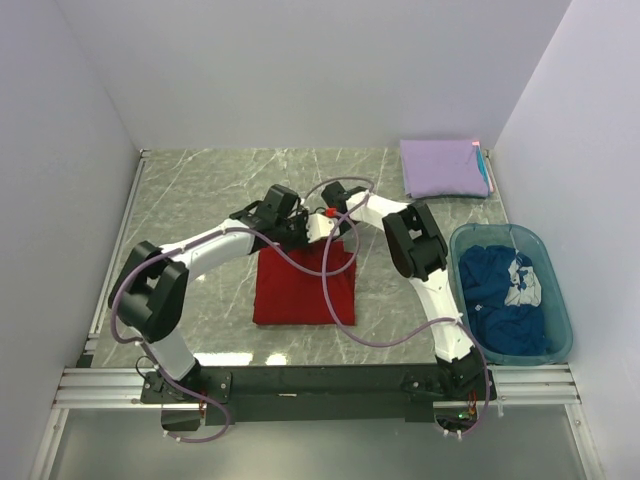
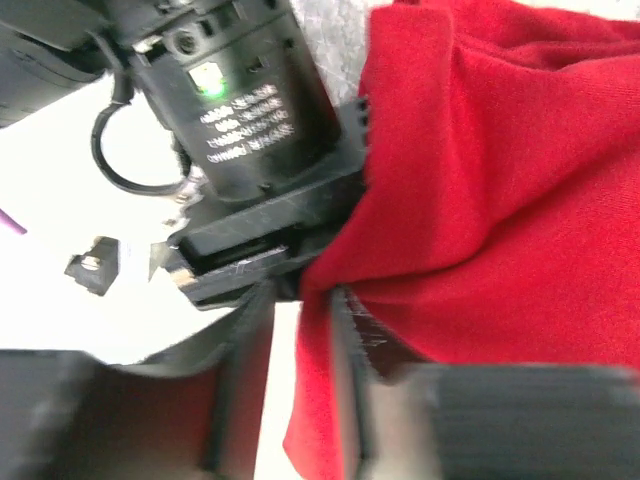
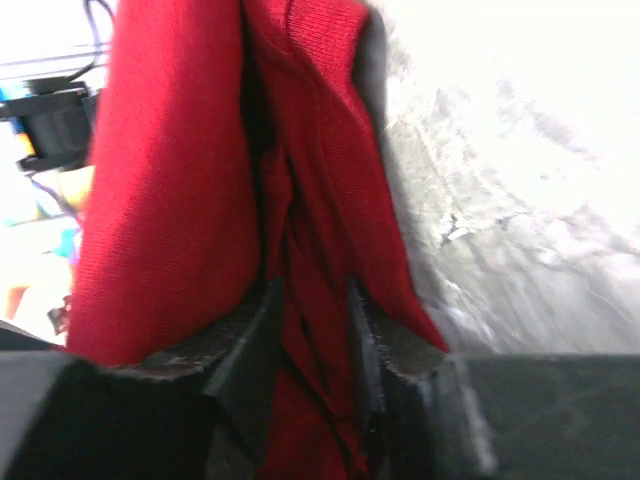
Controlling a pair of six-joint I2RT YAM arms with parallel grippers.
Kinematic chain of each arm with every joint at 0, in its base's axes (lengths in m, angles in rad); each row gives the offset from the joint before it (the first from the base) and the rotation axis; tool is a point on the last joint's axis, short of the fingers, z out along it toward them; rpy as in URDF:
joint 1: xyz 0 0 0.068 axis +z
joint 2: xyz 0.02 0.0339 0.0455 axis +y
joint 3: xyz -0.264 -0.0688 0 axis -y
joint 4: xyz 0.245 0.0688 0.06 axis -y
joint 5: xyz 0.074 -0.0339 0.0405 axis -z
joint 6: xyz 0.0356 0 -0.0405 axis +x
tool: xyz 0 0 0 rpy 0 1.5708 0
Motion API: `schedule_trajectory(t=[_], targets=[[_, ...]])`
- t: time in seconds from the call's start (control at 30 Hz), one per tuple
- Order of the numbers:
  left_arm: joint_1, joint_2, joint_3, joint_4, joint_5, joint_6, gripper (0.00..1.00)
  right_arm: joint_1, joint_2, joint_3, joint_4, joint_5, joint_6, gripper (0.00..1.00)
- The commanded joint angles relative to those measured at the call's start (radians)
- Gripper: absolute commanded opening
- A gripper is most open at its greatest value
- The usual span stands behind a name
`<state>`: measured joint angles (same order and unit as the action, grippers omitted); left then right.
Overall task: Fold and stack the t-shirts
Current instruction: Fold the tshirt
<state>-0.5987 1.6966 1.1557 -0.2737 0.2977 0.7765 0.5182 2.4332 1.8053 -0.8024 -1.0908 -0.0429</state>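
The red t-shirt [image 1: 300, 290] lies in the middle of the bench [image 1: 200, 190], folded into a neat block. Its far edge is lifted a little, and both arms meet there. The lavender t-shirt [image 1: 443, 168] sits folded flat in the far right corner. The blue t-shirt [image 1: 500, 295] is bunched up in the teal tub [image 1: 560, 330] on the right.

The red cloth looks soft, light and floppy. It will sag and slip if it is held by just one spot, and a fold can fall open if it is tugged. The best place to take it is along an edge, at two spots set apart, pinching all the layers at once so that they move as one.

The left pincer [image 2: 300, 300] is partly open. A strip of red cloth hangs in the gap, but there is a bright space between the cloth and one finger [image 2: 360, 340] — so it does not look squeezed. The right pincer [image 3: 312, 300] also stands partly apart, and thick red folds fill the space between its jaws. The wrist view is close and blurry, so I cannot tell if it grips the cloth or if the cloth just rests there
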Motion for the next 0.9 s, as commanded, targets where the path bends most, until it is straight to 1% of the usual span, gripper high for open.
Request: schedule_trajectory(t=[0.0,0.07,0.1,0.13,0.23,0.3,0.33,0.37,0.43,0.47,0.53,0.57,0.6,0.63,0.67,0.77,0.87], targets=[[0.010,-0.072,-0.002,0.034,-0.025,0.018,0.37,-0.001,-0.094,0.064,-0.038,0.136,-0.083,0.41],[0.013,-0.118,0.004,0.004,0.006,0.006,0.45,-0.001,-0.112,0.078,-0.047,0.189,-0.094,0.45],[0.013,-0.136,0.004,-0.019,0.030,-0.005,0.47,-0.001,-0.115,0.092,-0.060,0.206,-0.101,0.46],[0.014,-0.153,0.007,-0.033,0.043,-0.017,0.49,-0.001,-0.121,0.100,-0.067,0.218,-0.109,0.50],[0.037,-0.201,0.035,-0.108,0.108,-0.081,0.50,-0.003,-0.137,0.129,-0.098,0.294,-0.136,0.58],[0.085,-0.229,0.061,-0.154,0.168,-0.147,0.50,-0.009,-0.149,0.138,-0.101,0.360,-0.150,0.60],[0.103,-0.235,0.067,-0.192,0.229,-0.169,0.50,-0.010,-0.164,0.141,-0.101,0.376,-0.158,0.62],[0.147,-0.250,0.071,-0.203,0.254,-0.221,0.50,-0.015,-0.172,0.144,-0.103,0.390,-0.166,0.63],[0.195,-0.258,0.081,-0.226,0.312,-0.272,0.51,-0.032,-0.190,0.164,-0.103,0.440,-0.190,0.66],[0.236,-0.250,0.087,-0.240,0.323,-0.316,0.51,-0.040,-0.194,0.175,-0.113,0.456,-0.201,0.66],[0.278,-0.226,0.119,-0.280,0.340,-0.357,0.53,-0.069,-0.198,0.216,-0.147,0.483,-0.230,0.69],[0.325,-0.186,0.134,-0.339,0.383,-0.380,0.54,-0.081,-0.198,0.230,-0.181,0.483,-0.241,0.70],[0.345,-0.164,0.166,-0.360,0.397,-0.399,0.54,-0.095,-0.200,0.248,-0.198,0.476,-0.261,0.71],[0.368,-0.140,0.177,-0.378,0.415,-0.419,0.55,-0.118,-0.204,0.253,-0.216,0.464,-0.273,0.75],[0.404,-0.091,0.191,-0.419,0.461,-0.442,0.55,-0.130,-0.209,0.247,-0.247,0.450,-0.294,0.75],[0.448,-0.003,0.231,-0.430,0.509,-0.522,0.57,-0.162,-0.246,0.188,-0.268,0.390,-0.307,0.77],[0.464,0.067,0.228,-0.415,0.527,-0.577,0.57,-0.169,-0.267,0.111,-0.248,0.362,-0.292,0.77]])
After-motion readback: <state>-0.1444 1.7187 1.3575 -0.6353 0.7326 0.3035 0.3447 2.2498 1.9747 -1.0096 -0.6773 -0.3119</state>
